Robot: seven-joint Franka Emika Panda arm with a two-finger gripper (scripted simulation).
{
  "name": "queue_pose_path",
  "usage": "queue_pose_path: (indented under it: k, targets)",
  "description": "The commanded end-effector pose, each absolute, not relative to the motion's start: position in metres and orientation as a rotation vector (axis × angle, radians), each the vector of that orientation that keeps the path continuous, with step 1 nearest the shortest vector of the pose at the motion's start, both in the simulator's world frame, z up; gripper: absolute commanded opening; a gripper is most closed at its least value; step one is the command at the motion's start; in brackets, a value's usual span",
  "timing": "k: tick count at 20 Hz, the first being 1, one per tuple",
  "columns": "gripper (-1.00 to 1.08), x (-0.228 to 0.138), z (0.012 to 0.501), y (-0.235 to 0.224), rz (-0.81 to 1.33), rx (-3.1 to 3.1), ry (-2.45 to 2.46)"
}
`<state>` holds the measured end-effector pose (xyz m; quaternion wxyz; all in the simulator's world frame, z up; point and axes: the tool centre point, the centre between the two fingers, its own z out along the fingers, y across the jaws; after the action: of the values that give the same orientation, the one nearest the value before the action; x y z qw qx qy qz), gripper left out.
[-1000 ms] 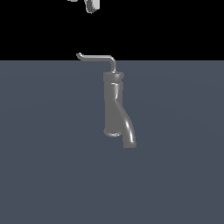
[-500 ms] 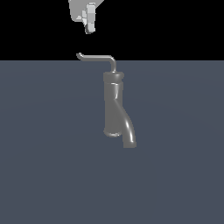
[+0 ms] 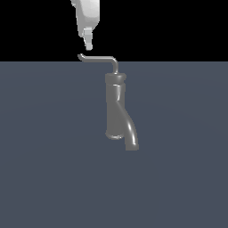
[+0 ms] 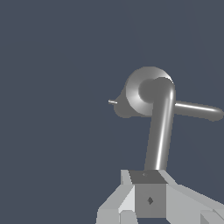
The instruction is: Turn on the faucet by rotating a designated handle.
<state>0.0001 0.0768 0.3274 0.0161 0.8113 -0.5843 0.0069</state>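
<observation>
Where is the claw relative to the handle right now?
In the exterior view, the claw hangs just above the handle's upturned tip, toward that view's left of the faucet, without visible contact.

The faucet point(image 3: 116, 107) looks like smooth grey metal with a soft sheen and bright streaks along its curved spout; the thin handle point(image 3: 99, 58) has the same polished metal finish, while the end effector point(image 3: 88, 45) appears matt pale plastic, and the desk point(image 3: 44, 156) is flat, matt slate-grey

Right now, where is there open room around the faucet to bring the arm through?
The grey surface lies bare on both sides of the faucet and in front of its spout. The only tight spot is up top, where the gripper hangs just above the handle tip.
</observation>
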Motion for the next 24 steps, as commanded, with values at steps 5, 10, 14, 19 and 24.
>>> queue_pose_path:
  k: [5,10,14,19,24]
  targets:
    - [-1.0,0.015,0.31,0.086,0.01,2.444,-1.955]
    - [-1.0,0.022,0.302,0.089,0.003,2.408,-2.013]
    - [-1.0,0.023,0.3,0.091,0.0,2.396,-2.031]
    - [-1.0,0.023,0.3,0.091,0.0,2.396,-2.031]
    - [-1.0,0.009,0.3,0.089,0.0,2.396,-2.031]
